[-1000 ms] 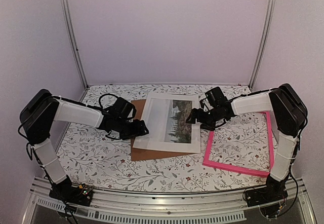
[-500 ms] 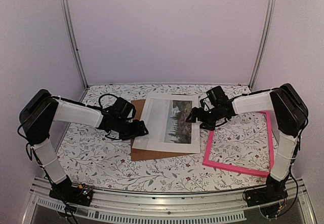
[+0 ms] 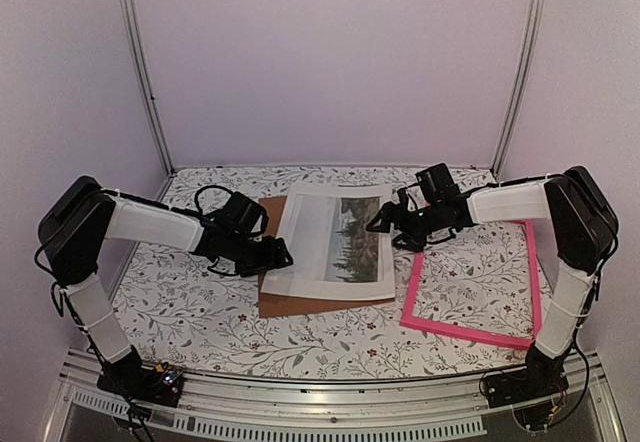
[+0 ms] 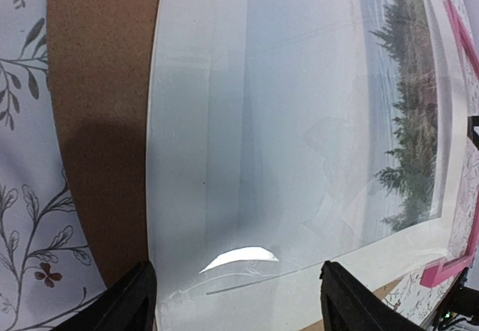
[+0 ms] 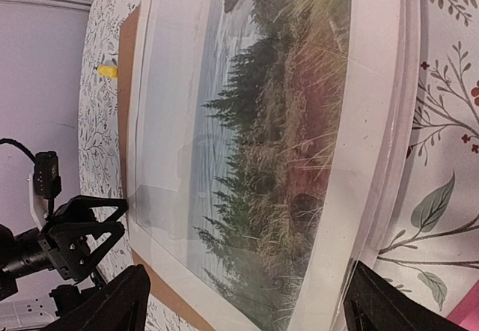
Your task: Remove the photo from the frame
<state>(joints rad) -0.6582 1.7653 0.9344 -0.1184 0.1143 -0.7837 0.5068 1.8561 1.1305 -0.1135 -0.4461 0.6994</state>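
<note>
A: Where is the large rectangular paper photo [image 3: 335,244], the one with the wide white border?

B: It lies flat and picture side up on a plain brown rectangular backing board [image 3: 300,304], about mid-way across the white, leaf-patterned worktop [image 3: 200,312]. Dark trees and pale sky are showing. It is out of the thin, bright pink rectangular frame [image 3: 465,330], which lies flat on the worktop to the photo's right, the leaf pattern visible through its opening.

A: Do photo and frame touch?

B: The frame's near left corner sits just beside the photo's near right corner. Whether they actually meet, I cannot tell.

A: And the board under it?

B: It shows past the photo on the left and along the near edge, and the photo sits slightly askew on it.

A: The claws?

B: The left claw [image 3: 283,255] is low at the photo's left edge, released, with nothing between the jaws. In its wrist view the black fingers [image 4: 127,305] stand wide apart at the white border. The right claw [image 3: 378,224] is at the photo's right edge, also released, and grips nothing. Its own camera shows the fingertips [image 5: 389,305] spread wide, with the tree print filling the view beyond them.
</note>
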